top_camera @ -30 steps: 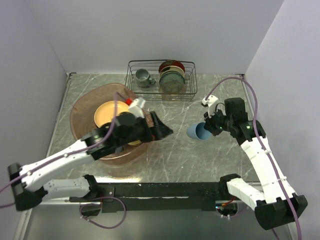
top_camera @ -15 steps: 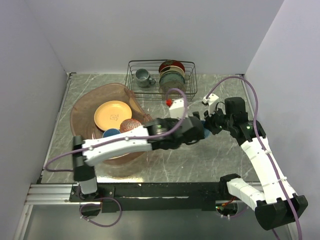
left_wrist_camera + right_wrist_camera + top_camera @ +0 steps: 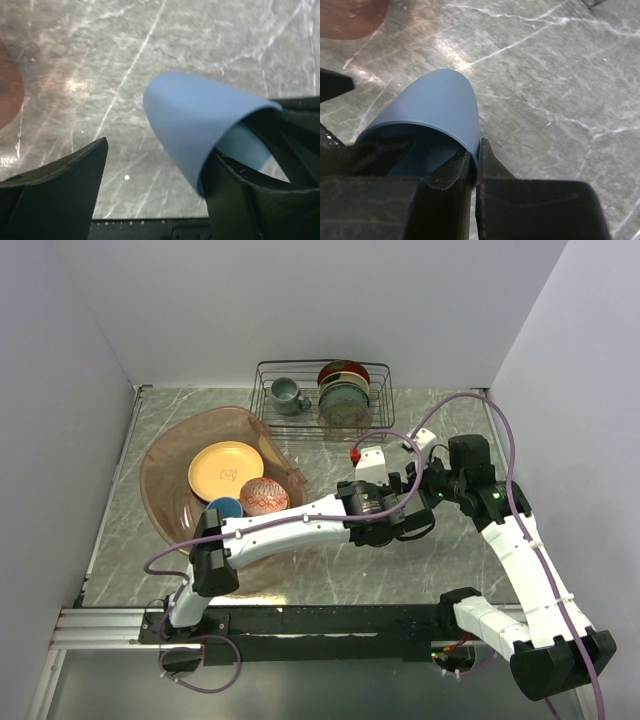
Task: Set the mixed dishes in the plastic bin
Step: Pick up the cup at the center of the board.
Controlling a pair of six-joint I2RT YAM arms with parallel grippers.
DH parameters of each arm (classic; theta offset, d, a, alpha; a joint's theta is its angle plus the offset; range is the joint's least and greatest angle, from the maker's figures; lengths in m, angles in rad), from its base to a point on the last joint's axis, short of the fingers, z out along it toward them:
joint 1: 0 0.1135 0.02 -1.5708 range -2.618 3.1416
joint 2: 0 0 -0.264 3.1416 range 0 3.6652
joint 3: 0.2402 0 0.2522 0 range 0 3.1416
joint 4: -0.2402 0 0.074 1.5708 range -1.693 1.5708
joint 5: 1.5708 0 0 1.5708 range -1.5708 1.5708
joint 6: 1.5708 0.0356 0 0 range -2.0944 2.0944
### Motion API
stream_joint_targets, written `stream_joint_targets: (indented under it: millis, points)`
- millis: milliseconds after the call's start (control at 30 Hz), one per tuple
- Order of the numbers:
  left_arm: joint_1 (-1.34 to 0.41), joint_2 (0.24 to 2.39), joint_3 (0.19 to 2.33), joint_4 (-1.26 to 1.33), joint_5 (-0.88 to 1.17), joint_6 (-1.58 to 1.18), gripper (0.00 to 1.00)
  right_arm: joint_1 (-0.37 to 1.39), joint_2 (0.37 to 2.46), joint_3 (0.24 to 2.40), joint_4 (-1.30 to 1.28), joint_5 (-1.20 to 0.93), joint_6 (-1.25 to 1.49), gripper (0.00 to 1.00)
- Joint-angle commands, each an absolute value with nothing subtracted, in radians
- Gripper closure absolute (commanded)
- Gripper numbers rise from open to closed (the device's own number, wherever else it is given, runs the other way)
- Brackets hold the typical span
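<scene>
Plastic bin [image 3: 160, 490], left side of table: holds yellow-orange plate [image 3: 226, 468], red-patterned bowl [image 3: 264, 496], first light-blue cup [image 3: 224, 508]. Left arm [image 3: 290, 530] has swung out of the bin and across to the right within the last second. Second light-blue cup [image 3: 195, 125] is well right of bin, rim pinched by right gripper [image 3: 476, 157]. Left gripper [image 3: 157, 160] fingers wide, straddling it. Judged: handover starting, cup not yet binned

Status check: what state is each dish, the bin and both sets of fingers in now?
Light-blue cup: tipped sideways, gripped at its rim.
Right fingers: shut on that rim.
Left fingers: open, straddling the cup.
Translucent pinkish-brown plastic bin: holds yellow-orange plate, red-patterned bowl, second light-blue cup.
</scene>
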State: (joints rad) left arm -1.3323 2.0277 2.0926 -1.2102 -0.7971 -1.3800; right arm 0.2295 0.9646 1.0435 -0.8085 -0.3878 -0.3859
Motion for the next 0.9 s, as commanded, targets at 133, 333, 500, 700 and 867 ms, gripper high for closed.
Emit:
stream_joint_targets:
  millis: [133, 333, 500, 700, 867]
  points:
    - [-1.335, 2.060, 2.100, -1.367, -0.946, -1.454, 0.54, 0.235, 0.937, 1.062, -0.796, -0.488, -0.400, 1.00]
    - [-1.333, 1.959, 1.985, -1.281, -0.968, -1.375, 0.90, 0.236, 0.937, 1.062, -0.834, -0.592, -0.446, 1.00]
    - [-1.327, 1.751, 1.752, -1.015, -0.953, -1.191, 0.99, 0.236, 0.907, 1.055, -0.865, -0.729, -0.500, 0.70]
    - [-1.279, 1.559, 1.566, -0.881, -0.893, -1.100, 0.99, 0.235, 0.874, 1.083, -0.910, -0.787, -0.563, 0.20]
    - [-1.249, 1.468, 1.528, -0.903, -0.879, -1.092, 0.99, 0.134, 0.847, 1.120, -0.939, -0.891, -0.603, 0.00]
